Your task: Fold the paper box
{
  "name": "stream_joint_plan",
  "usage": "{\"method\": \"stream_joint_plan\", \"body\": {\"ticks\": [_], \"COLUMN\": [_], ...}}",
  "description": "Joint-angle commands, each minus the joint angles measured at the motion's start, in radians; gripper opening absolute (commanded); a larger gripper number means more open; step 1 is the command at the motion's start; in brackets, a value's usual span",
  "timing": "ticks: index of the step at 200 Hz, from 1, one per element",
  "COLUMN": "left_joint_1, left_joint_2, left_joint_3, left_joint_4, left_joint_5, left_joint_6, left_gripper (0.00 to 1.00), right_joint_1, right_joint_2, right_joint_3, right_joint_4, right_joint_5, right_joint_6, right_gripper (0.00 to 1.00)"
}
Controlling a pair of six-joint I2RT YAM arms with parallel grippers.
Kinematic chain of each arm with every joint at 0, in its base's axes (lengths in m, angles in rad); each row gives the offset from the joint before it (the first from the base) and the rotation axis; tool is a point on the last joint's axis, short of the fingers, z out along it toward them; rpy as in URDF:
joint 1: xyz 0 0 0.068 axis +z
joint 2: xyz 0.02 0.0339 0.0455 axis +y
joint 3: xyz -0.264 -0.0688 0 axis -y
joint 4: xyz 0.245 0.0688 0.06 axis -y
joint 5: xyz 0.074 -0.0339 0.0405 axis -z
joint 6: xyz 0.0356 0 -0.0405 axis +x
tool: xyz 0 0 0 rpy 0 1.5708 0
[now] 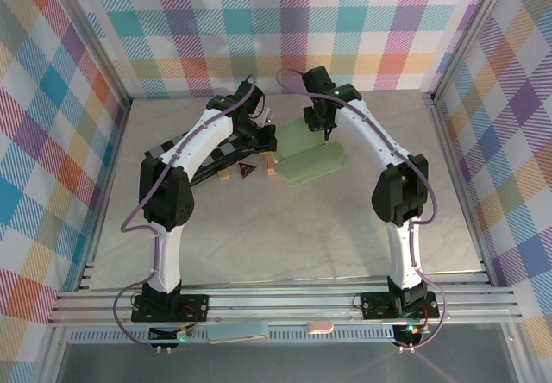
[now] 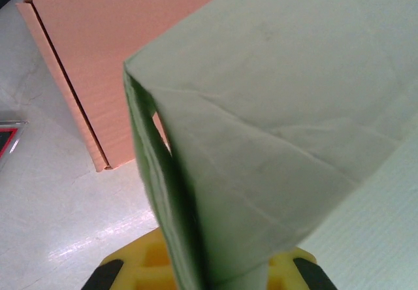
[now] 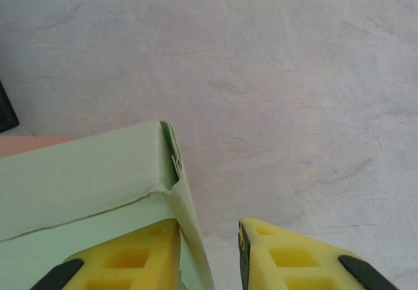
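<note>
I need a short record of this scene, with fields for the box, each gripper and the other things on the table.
paper box: pale green, partly folded, held up above the table between the two arms
left gripper: shut on a panel of the paper box
right gripper: open, jaws apart, with a box wall between them, against one jaw
orange cardboard: flat on the table, beside the box
table: pale, marbled surface
</note>
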Motion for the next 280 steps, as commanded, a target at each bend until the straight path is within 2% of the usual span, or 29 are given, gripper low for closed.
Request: {"method": "stream_joint_plan", "body": {"ticks": [1, 22, 47, 63, 109, 127, 141, 164, 205, 280], "left_joint_1": [-0.008, -0.007, -0.008, -0.008, -0.008, -0.008, -0.008, -0.007, -0.008, -0.008], "left_joint_2": [-0.029, -0.028, -0.027, -0.028, -0.023, -0.021, -0.019, -0.017, -0.021, -0.020], "left_joint_3": [0.031, 0.031, 0.031, 0.030, 0.030, 0.031, 0.033, 0.036, 0.035, 0.040], "left_joint_4": [-0.066, -0.063, -0.063, -0.065, -0.061, -0.059, -0.059, -0.060, -0.065, -0.067], "left_joint_5": [0.037, 0.038, 0.038, 0.038, 0.040, 0.043, 0.045, 0.045, 0.045, 0.046], "left_joint_6": [0.047, 0.047, 0.046, 0.046, 0.042, 0.040, 0.040, 0.041, 0.044, 0.044], "left_gripper": [0.00, 0.00, 0.00, 0.00, 0.00, 0.00, 0.00, 0.00, 0.00, 0.00], "right_joint_1": [-0.046, -0.050, -0.049, -0.043, -0.012, 0.000, -0.002, -0.017, -0.054, -0.090], "right_joint_2": [0.024, 0.027, 0.029, 0.027, 0.015, 0.009, 0.001, -0.018, -0.011, 0.000], "right_joint_3": [0.027, 0.026, 0.028, 0.033, 0.035, 0.026, 0.012, -0.001, 0.016, 0.018], "right_joint_4": [0.028, 0.033, 0.031, 0.011, -0.050, -0.042, -0.024, 0.025, 0.040, 0.049], "right_joint_5": [-0.059, -0.118, -0.101, -0.003, 0.288, 0.304, 0.271, 0.127, -0.040, -0.163], "right_joint_6": [0.004, -0.006, -0.001, 0.017, 0.089, 0.082, 0.068, 0.033, 0.019, -0.005], "right_gripper": [0.27, 0.24, 0.10, 0.00, 0.00, 0.00, 0.00, 0.00, 0.16, 0.27]}}
